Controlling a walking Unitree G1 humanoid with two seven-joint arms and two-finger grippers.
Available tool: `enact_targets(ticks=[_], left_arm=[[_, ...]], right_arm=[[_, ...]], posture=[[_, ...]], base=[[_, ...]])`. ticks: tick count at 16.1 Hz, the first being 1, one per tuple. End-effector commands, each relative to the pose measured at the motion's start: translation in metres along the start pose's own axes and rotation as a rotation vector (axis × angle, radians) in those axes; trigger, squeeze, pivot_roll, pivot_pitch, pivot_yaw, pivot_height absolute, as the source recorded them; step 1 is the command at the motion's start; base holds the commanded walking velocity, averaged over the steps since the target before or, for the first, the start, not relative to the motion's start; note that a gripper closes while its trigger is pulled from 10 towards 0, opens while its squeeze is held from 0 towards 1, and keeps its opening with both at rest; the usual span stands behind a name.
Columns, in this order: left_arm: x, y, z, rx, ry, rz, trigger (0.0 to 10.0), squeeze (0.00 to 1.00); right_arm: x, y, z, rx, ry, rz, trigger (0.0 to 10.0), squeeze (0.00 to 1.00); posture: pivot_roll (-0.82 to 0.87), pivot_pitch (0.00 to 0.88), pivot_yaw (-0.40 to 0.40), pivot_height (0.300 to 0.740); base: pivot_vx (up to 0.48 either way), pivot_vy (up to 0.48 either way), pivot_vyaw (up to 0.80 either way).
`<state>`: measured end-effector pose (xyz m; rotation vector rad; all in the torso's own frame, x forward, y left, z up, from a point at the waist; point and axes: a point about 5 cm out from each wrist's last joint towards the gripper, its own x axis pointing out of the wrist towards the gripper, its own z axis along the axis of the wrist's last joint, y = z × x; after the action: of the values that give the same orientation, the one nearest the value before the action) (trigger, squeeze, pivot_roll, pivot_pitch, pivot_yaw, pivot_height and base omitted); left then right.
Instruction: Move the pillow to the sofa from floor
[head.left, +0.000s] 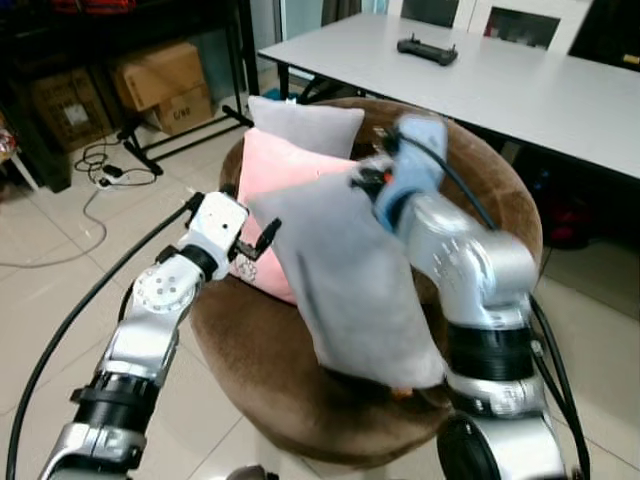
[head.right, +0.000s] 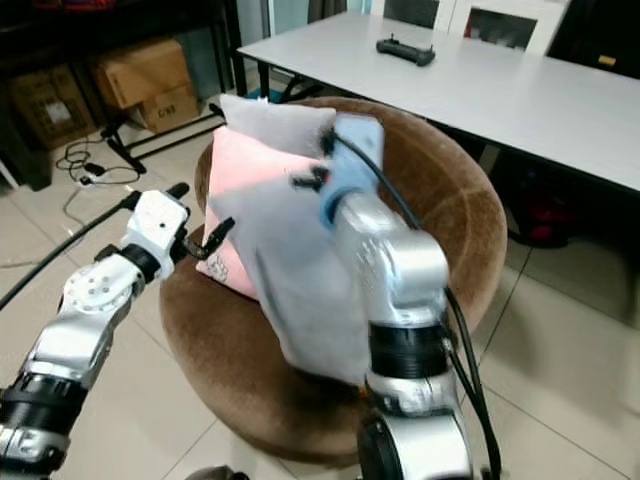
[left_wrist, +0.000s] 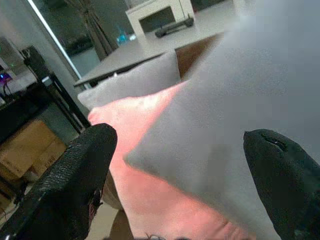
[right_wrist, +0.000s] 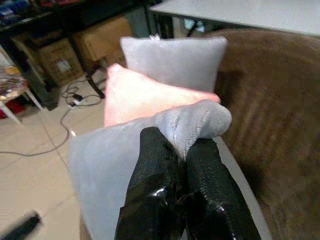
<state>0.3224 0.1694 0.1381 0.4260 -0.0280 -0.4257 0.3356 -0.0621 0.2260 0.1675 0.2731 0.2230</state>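
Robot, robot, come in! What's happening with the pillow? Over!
Right tool shut on grey pillow, held over brown sofa. Left tool open beside it. Pink pillow behind.

Head views down; wrist views close.

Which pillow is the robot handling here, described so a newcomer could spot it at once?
Find the round brown sofa chair beside the long white table. Three pillows sit on it: a grey one at the back, a pink one before it, and the front grey pillow. Only this one has its top corner pinched by the right gripper.
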Motion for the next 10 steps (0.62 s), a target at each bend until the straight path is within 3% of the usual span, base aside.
enact_targets(ticks=[1,3,6,7,10], left_arm=[[0.002,0.0,0.003,0.009,-0.012,-0.01,10.0,0.1],[0.001,-0.007,0.005,-0.001,-0.033,-0.035,10.0,0.1],[-0.008,-0.011,0.002,-0.011,-0.046,-0.045,10.0,0.1],[-0.009,-0.011,0.001,-0.012,-0.046,-0.046,10.0,0.1],[-0.025,-0.012,-0.003,-0.022,-0.033,-0.037,10.0,0.1]], right_arm=[[0.001,0.004,0.01,0.015,-0.046,0.008,10.0,0.0],[0.017,0.003,0.014,0.03,-0.052,-0.046,10.0,0.0],[0.048,-0.018,0.013,0.034,-0.038,-0.25,10.0,0.0],[0.05,-0.021,0.013,0.037,-0.039,-0.266,10.0,0.0],[0.056,-0.053,0.024,0.118,-0.07,-0.405,10.0,0.0]], posture=[[-0.02,0.0,0.008,0.74],[-0.02,0.0,0.008,0.74],[0.02,0.0,-0.029,0.74],[0.02,0.0,-0.029,0.74],[0.04,0.0,-0.052,0.74]], base=[[0.0,0.0,0.0],[0.0,0.0,0.0],[0.0,0.0,0.0],[0.0,0.0,0.0],[0.0,0.0,0.0]])
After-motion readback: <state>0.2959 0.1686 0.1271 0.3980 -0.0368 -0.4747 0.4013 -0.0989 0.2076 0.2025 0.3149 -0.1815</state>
